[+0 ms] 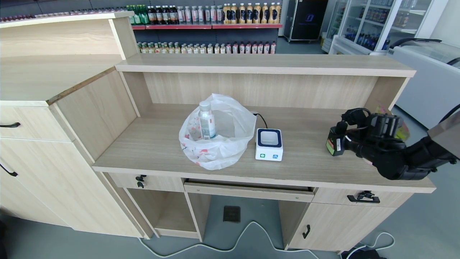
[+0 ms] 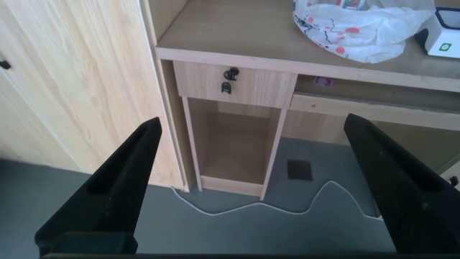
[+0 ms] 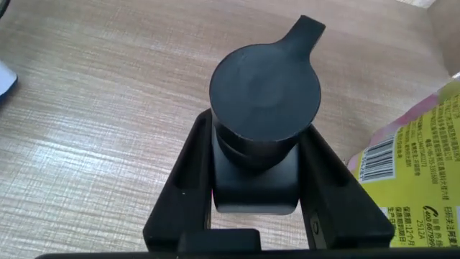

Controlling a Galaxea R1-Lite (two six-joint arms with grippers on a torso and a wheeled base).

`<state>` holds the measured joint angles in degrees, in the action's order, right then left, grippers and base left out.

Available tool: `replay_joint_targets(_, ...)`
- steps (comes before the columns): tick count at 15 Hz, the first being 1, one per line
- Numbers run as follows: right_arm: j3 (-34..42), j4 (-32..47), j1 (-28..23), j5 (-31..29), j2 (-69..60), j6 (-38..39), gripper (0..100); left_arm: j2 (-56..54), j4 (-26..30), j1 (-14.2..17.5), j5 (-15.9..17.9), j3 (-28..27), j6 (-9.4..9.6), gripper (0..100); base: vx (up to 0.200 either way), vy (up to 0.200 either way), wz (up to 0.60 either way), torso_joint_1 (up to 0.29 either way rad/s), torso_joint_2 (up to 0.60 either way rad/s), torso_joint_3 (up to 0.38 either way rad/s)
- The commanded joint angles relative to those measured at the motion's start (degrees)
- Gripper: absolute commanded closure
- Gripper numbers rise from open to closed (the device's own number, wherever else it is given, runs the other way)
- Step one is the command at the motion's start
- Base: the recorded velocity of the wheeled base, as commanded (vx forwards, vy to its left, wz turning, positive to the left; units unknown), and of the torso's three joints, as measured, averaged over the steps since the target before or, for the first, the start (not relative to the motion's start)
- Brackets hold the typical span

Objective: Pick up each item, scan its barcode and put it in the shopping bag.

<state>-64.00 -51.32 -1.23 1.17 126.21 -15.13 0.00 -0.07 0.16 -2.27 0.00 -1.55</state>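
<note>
Closest thing in the head view is the right gripper (image 1: 340, 141), hanging over the counter (image 1: 161, 144) well to the right of the scanner (image 1: 268, 144). It's clamped on what looks like a small black bottle (image 1: 333, 144) with a green and red label, though the arm hides a lot of it. The shopping bag (image 1: 215, 138) slumps right up against the scanner's left side, mouth open, with a clear bottle (image 1: 206, 120) standing upright inside. A yellow packet (image 1: 403, 130) peeks out farther right of the scanner than the gripper, mostly hidden.

In the left wrist view, the left gripper (image 2: 253, 126) is spread wide with nothing between its fingers (image 2: 118, 191). It sits in front of the counter top the scanner (image 2: 445, 39) stands on, over on the bag's (image 2: 359, 29) side of it, facing a drawer (image 2: 233, 83) and a white cable (image 2: 251, 205) on the floor.

In the right wrist view, the right gripper (image 3: 262, 176) has both fingers (image 3: 188, 173) pressed against the black bottle's (image 3: 264, 93) sides, flip cap toward the camera. The yellow packet (image 3: 417, 162) lies just beside it, barcode showing, on the side away from the scanner.
</note>
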Motion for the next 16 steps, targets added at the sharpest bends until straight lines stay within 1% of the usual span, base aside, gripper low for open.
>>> replay_joint_targets(1,2.57,-1.06,0.09,0.06,-2.63,-0.34,100,0.00,-0.01,-0.07,-0.02,0.00,-0.03,0,0.000,0.000,0.00,0.000,0.00,0.000)
replay_joint_targets(4,4.76,-1.24,1.32,0.06,-7.73,-3.42,100,0.00,-0.01,0.02,-0.02,0.00,-0.03,0,0.000,0.000,0.00,0.000,0.00,0.000)
replay_joint_targets(6,6.17,-1.24,5.54,0.06,-15.20,-4.91,100,0.00,-0.01,0.02,-0.02,0.00,-0.03,0,0.000,0.000,0.00,0.000,0.00,0.000)
replay_joint_targets(7,6.70,-1.32,6.59,0.06,-16.79,-5.44,100,0.00,-0.01,-0.07,-0.02,0.00,-0.03,0,0.000,0.000,0.00,0.000,0.00,0.000)
replay_joint_targets(8,8.63,-1.15,10.28,0.06,-22.23,-10.01,100,0.00,-0.01,0.02,-0.02,0.00,-0.03,0,0.000,0.000,0.00,0.000,0.00,0.000)
replay_joint_targets(10,11.88,-0.97,14.68,0.15,-28.74,-20.56,100,0.00,-0.01,0.02,-0.02,0.00,-0.03,0,0.000,0.000,0.00,0.000,0.00,0.000)
replay_joint_targets(12,13.38,-3.08,18.90,0.32,-33.13,-30.93,100,0.00,-0.01,0.02,-0.02,0.00,-0.03,0,0.000,0.000,0.00,0.000,0.00,0.000)
replay_joint_targets(13,14.43,-5.37,20.57,0.59,-34.98,-37.87,100,0.00,-0.01,0.02,-0.02,0.00,-0.03,0,0.000,0.000,0.00,0.000,0.00,0.000)
replay_joint_targets(14,16.45,-8.79,21.18,1.91,-37.00,-44.90,100,0.00,-0.01,0.02,-0.02,0.00,-0.03,0,0.000,0.000,0.00,0.000,0.00,0.000)
replay_joint_targets(15,19.62,-14.60,21.27,4.72,-39.02,-52.90,100,0.00,-0.01,0.02,-0.02,0.00,-0.03,0,0.000,0.000,0.00,0.000,0.00,0.000)
replay_joint_targets(16,24.36,-21.10,21.18,9.64,-40.78,-59.67,100,0.00,-0.01,0.02,-0.02,0.00,-0.03,0,0.000,0.000,0.00,0.000,0.00,0.000)
